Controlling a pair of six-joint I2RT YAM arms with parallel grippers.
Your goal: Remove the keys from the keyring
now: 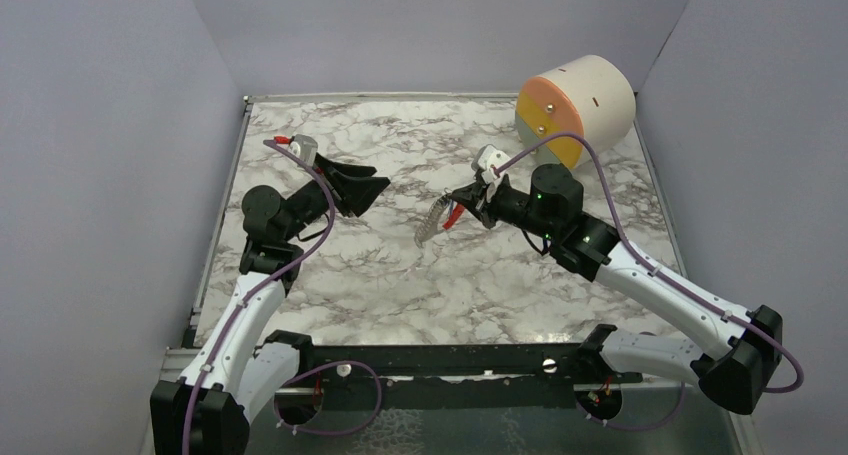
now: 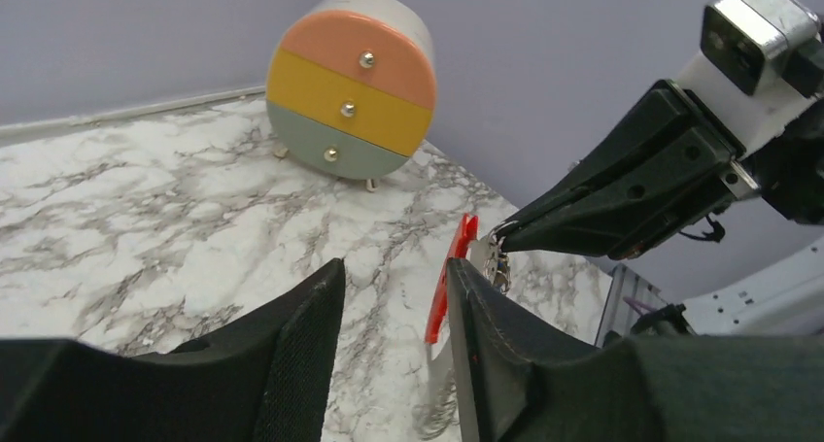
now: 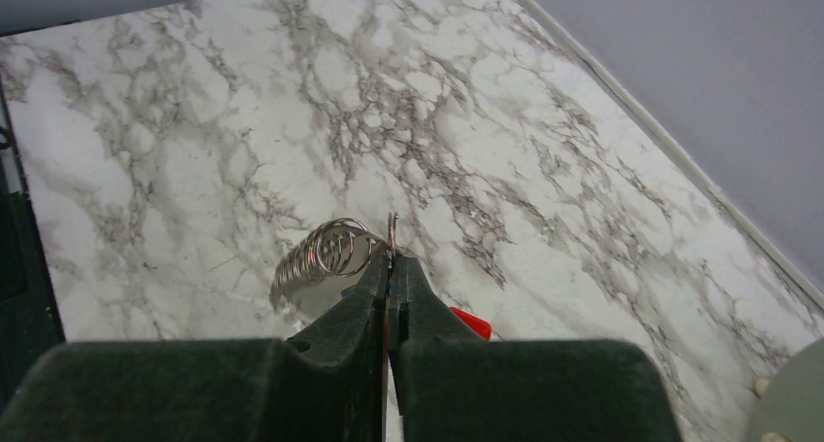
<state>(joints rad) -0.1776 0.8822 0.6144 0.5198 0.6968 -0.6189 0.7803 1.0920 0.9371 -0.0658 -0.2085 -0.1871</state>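
Hanging from the right claw (image 1: 462, 203), the keyring (image 1: 430, 225) sits over the middle of the surface (image 1: 400, 295), a little toward its far edge. It consists of a grey coiled strand (image 3: 321, 254) that curves down and to the left, a thin wire ring (image 3: 392, 230) at the top, and a bright red piece (image 1: 455, 215) just below the claw. Whether the lower end of the strand touches the marble-patterned surface cannot be told. In the right wrist view the right claw (image 3: 391, 279) is pressed fully together on the wire ring, with the strand to the left of the tips and the red piece (image 3: 471, 322) to the right. The left claw (image 1: 370, 197) hovers near the keyring on its left side, apart from it, with the jaws at a moderate gap and nothing between them. In the left wrist view the red piece (image 2: 450, 277) stands upright just beyond the left claw (image 2: 394, 272), close to the tip of one finger (image 2: 486, 345), while the right claw (image 2: 500, 240) reaches in from the right and grips the keyring from above. A round drawer unit (image 1: 575, 110) with pink, yellow and grey-green fronts stands at the far right corner of the surface. Plain lilac walls (image 1: 100, 125) enclose the left, far and right edges.
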